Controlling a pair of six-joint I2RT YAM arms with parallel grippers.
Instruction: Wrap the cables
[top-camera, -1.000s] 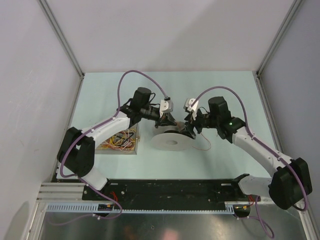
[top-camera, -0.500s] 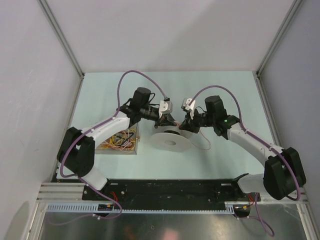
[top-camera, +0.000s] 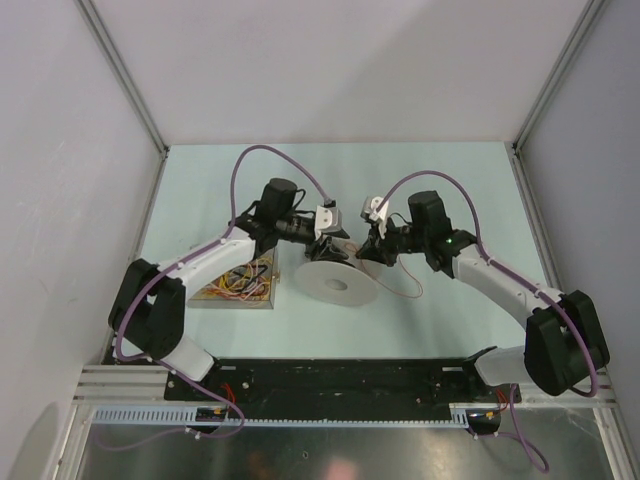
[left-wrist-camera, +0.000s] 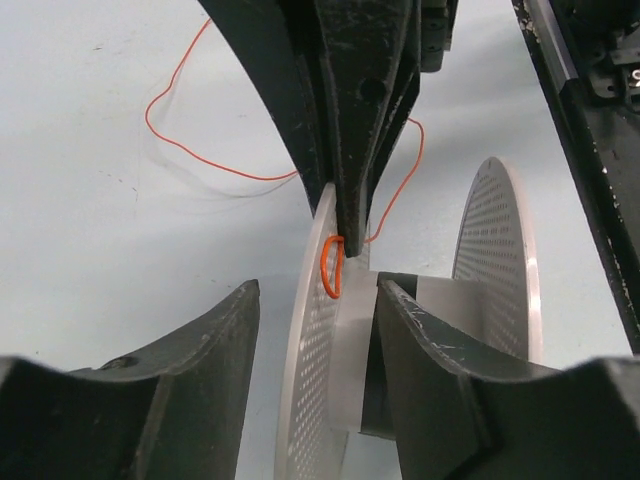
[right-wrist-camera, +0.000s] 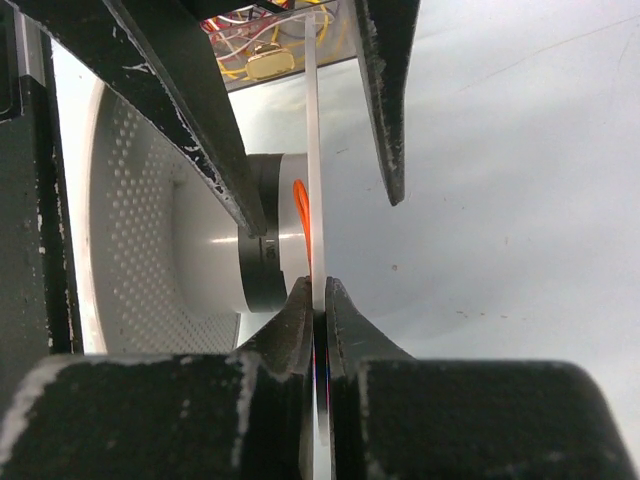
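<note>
The white perforated spool (top-camera: 335, 285) lies on the table between both arms. A thin orange cable (top-camera: 405, 292) trails off it to the right. In the left wrist view the orange cable (left-wrist-camera: 329, 266) loops at the spool's hub (left-wrist-camera: 352, 330) and runs off across the table. My left gripper (left-wrist-camera: 318, 290) is open, its fingers (left-wrist-camera: 200, 360) standing either side of one flange (left-wrist-camera: 305, 400) without touching it. My right gripper (right-wrist-camera: 318, 292) is shut on that thin flange's edge (right-wrist-camera: 312, 150), and the orange cable (right-wrist-camera: 300, 210) runs down to its jaws.
A clear box (top-camera: 237, 283) of loose yellow, orange and red cables sits left of the spool, under the left arm; its contents (right-wrist-camera: 262, 50) show in the right wrist view. Grey walls enclose the table on three sides. A black rail (top-camera: 330, 380) lies along the near edge.
The left gripper has opened off the flange. The right gripper has moved in and shut on the flange's edge. The spool has shifted slightly.
</note>
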